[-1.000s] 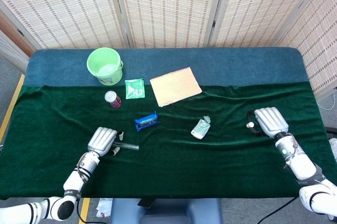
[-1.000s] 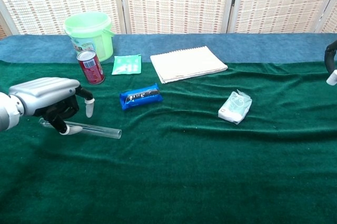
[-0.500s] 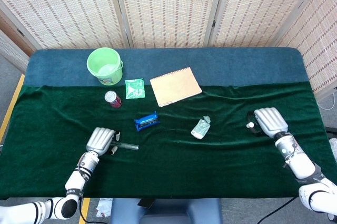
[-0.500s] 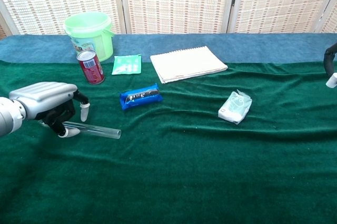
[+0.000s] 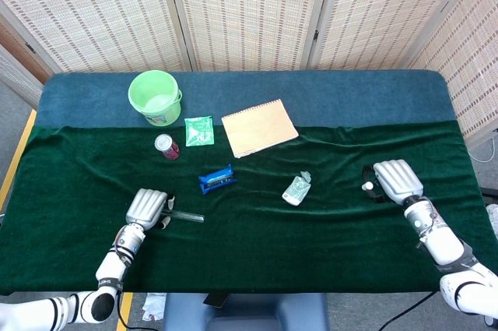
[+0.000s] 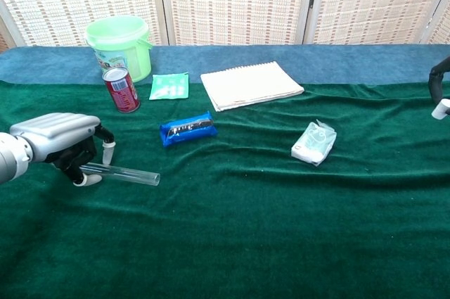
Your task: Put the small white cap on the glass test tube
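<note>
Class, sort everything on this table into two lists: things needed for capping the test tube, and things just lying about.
Needed: glass test tube, gripped by left hand; small white cap, at right hand.

Lying about: green bucket, red can, green packet, notebook, blue wrapper, clear packet.

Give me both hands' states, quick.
Left hand: gripping the glass test tube on the cloth.
Right hand: holding the small white cap.

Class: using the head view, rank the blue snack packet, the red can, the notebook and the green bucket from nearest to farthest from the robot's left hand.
From the left hand:
1. Blue snack packet, to its right.
2. Red can, beyond it.
3. Green bucket and notebook: too close to call.
</note>
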Available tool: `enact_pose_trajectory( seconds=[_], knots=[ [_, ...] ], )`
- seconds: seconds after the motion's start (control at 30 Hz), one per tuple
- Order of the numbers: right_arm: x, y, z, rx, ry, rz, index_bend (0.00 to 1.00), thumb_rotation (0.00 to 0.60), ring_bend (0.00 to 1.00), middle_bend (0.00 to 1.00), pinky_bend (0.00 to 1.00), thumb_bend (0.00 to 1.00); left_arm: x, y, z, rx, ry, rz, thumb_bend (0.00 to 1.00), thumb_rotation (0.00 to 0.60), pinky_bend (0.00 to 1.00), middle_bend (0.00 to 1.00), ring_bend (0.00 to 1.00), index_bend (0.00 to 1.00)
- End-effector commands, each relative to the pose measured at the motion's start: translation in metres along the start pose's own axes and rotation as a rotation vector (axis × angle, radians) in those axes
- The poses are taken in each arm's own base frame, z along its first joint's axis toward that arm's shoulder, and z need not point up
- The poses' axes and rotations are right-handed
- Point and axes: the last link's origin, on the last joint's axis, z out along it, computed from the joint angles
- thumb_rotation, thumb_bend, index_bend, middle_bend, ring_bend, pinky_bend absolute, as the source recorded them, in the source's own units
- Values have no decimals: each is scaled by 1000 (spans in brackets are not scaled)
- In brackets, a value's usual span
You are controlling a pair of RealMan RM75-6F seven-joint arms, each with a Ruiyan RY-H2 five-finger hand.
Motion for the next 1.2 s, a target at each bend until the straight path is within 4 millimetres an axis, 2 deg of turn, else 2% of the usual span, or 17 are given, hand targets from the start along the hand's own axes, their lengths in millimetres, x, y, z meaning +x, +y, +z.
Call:
enact_pose_trajectory(
  seconds=[0.03,0.27,0.47,0.63,0.8,0.97,1.2],
  knots=[
    [0,0,0,0,-1,-1,708,600,1000,986,1000,613,0,0,0,0,10,-6,375,600,824,912,854,562],
    [1,-4,0,10,7,4,709,600,1000,986,1000,612,6,2,-1,-15,42,-80,466,600,851,941,876,663],
    [12,-19,-2,66,42,35,714,600,1000,986,1000,612,29,13,-4,-74,98,-231,524,600,870,962,893,719],
    [23,-50,-5,177,66,80,717,600,1000,986,1000,612,52,33,-8,-160,116,-396,559,600,884,976,909,749],
    [37,-86,-6,302,73,128,720,600,1000,986,1000,612,62,53,-11,-232,73,-541,595,600,914,1000,940,772],
    [52,-124,-8,434,80,148,723,600,1000,986,1000,613,64,69,-14,-288,19,-640,605,600,916,1000,944,776],
    [66,-161,-12,562,79,161,725,600,1000,986,1000,613,58,86,-14,-326,-36,-737,605,600,916,1000,944,776]
  ],
)
